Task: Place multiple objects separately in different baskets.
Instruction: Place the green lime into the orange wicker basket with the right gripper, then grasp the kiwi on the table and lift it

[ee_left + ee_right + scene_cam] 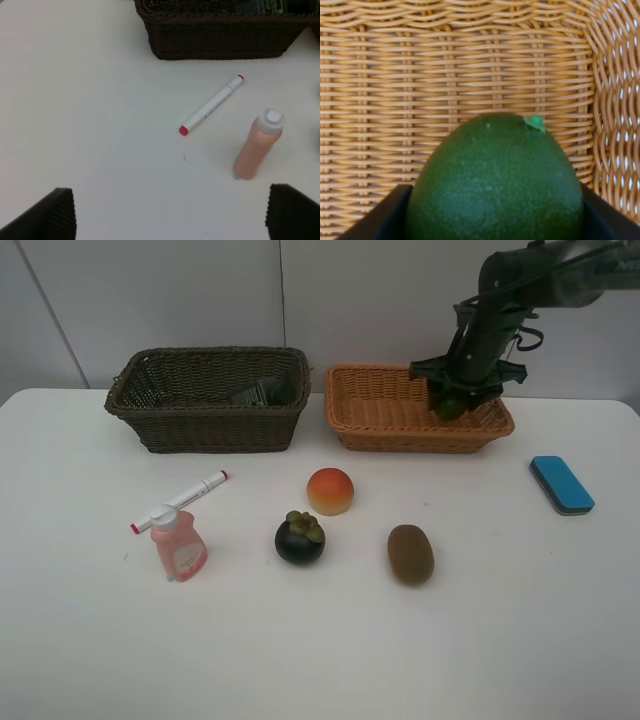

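The white desk (300, 670) carries, nearest its front edge, the brown kiwi (410, 553), dark mangosteen (300, 537) and upright pink bottle (179, 546). Beyond them are the orange peach (330, 490) and white-red marker (180, 502), with the blue block (561, 484) near the right edge. At the far edge sit the dark basket (210, 430), a dim dark object (262, 393) inside, and the tan basket (420, 435), before pale wall panels (200, 300). Only the left wrist view shows the left tool (170, 215), released, fingers spread wide. The right tool (462, 400) reaches into the tan basket; its wrist view shows it grasping the green fruit (495, 170) there.
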Controlling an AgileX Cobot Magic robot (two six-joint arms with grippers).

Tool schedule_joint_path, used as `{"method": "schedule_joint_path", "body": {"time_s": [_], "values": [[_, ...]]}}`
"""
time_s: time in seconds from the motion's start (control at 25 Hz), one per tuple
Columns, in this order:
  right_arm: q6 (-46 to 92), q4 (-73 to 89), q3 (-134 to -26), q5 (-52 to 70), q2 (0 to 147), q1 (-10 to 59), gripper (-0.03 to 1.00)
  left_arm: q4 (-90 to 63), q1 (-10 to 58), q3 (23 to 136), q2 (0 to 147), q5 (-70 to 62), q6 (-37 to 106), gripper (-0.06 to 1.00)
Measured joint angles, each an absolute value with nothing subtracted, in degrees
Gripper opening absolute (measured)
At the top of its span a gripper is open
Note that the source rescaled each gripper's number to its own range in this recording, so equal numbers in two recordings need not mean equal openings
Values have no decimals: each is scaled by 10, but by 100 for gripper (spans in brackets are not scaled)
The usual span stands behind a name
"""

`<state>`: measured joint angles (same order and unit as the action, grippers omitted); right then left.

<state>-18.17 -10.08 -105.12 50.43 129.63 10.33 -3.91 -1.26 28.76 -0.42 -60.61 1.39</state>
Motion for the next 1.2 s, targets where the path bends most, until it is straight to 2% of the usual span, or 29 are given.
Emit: {"method": "schedule_joint_path", "body": {"time_s": [0.08,0.12,0.2,0.28,0.36,0.84,1.2], "values": [[-178,-101,-1051,505,1296,103,50,-39,-13,288,-4,-606,14,99],[-176,-101,-1051,507,1296,103,55,-39,-13,288,-4,-606,14,99],[-173,-102,-1051,510,1296,103,83,-39,-13,288,-4,-606,14,99],[-171,-103,-1051,513,1296,103,93,-39,-13,288,-4,-606,14,99],[-170,-103,-1051,516,1296,103,97,-39,-13,288,-4,-606,14,99],[-169,-97,-1051,535,1273,103,100,-39,-13,288,-4,-606,14,99],[-168,-69,-1051,646,1218,103,100,-39,-13,288,-4,-606,14,99]]}}
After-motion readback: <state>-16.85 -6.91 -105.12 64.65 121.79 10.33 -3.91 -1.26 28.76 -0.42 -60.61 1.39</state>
